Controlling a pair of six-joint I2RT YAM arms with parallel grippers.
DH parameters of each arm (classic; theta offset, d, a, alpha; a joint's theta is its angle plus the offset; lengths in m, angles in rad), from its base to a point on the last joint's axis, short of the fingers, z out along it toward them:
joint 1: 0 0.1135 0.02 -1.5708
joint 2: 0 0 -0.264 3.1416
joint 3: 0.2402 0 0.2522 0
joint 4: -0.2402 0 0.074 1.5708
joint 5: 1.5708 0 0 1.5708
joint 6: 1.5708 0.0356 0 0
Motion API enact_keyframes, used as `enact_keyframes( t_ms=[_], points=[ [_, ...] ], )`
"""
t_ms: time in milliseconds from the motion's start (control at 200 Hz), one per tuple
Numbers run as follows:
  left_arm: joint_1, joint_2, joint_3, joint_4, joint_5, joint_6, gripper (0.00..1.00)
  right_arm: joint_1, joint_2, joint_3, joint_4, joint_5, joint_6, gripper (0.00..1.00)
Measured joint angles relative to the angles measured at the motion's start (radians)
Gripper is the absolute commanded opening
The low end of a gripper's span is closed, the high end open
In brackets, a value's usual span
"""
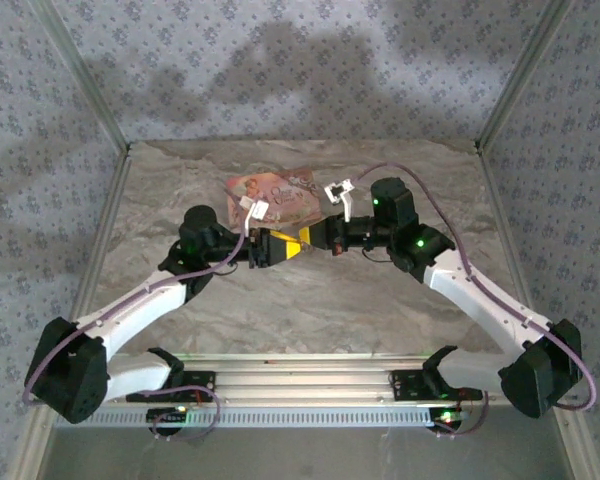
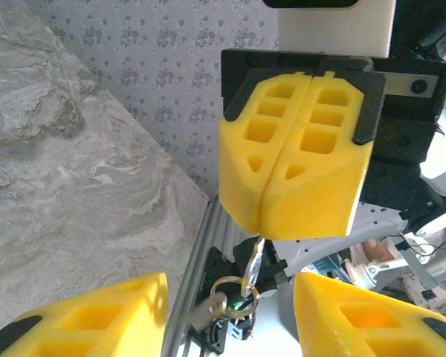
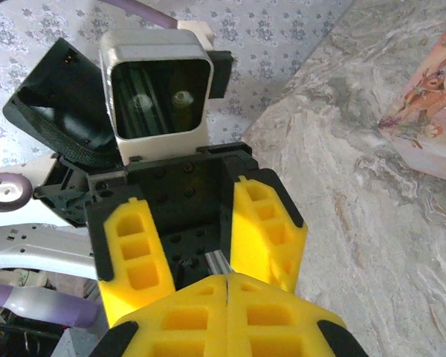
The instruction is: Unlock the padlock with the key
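My right gripper (image 2: 264, 223) is shut on a small silver key (image 2: 257, 256), which sticks out of its joined yellow fingertips. A key ring (image 2: 241, 294) with a second key (image 2: 201, 314) hangs from it. My left gripper (image 2: 227, 305) faces it with its yellow fingers (image 2: 97, 316) spread wide, nothing between the pads but the dangling ring. In the right wrist view my right gripper (image 3: 229, 286) points into the open left gripper (image 3: 204, 256). From above, the left gripper (image 1: 292, 245) and the right gripper (image 1: 325, 240) meet tip to tip over mid-table. The padlock is out of view.
A pink picture-printed box (image 1: 280, 192) lies flat on the marbled table (image 1: 310, 320) just behind the two grippers. Patterned walls enclose the table on three sides. An aluminium rail (image 1: 300, 385) with the arm bases runs along the near edge.
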Motion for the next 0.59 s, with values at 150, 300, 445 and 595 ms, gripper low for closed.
enact_keyframes(
  t_ms=[150, 300, 445, 595],
  points=[
    [-0.002, 0.005, 0.0, 0.006, -0.004, -0.008, 0.36, 0.0, 0.0, -0.003, 0.005, 0.0, 0.007, 0.0],
    [-0.002, 0.005, -0.001, 0.014, -0.004, -0.015, 0.13, 0.0, 0.0, -0.004, 0.012, 0.001, 0.011, 0.0],
    [-0.002, 0.003, -0.003, 0.024, -0.002, -0.012, 0.0, -0.001, 0.0, -0.01, 0.017, 0.008, 0.016, 0.0],
    [-0.002, -0.001, -0.004, 0.019, -0.008, -0.003, 0.0, -0.001, 0.0, -0.013, 0.02, 0.011, 0.018, 0.0]
  ],
)
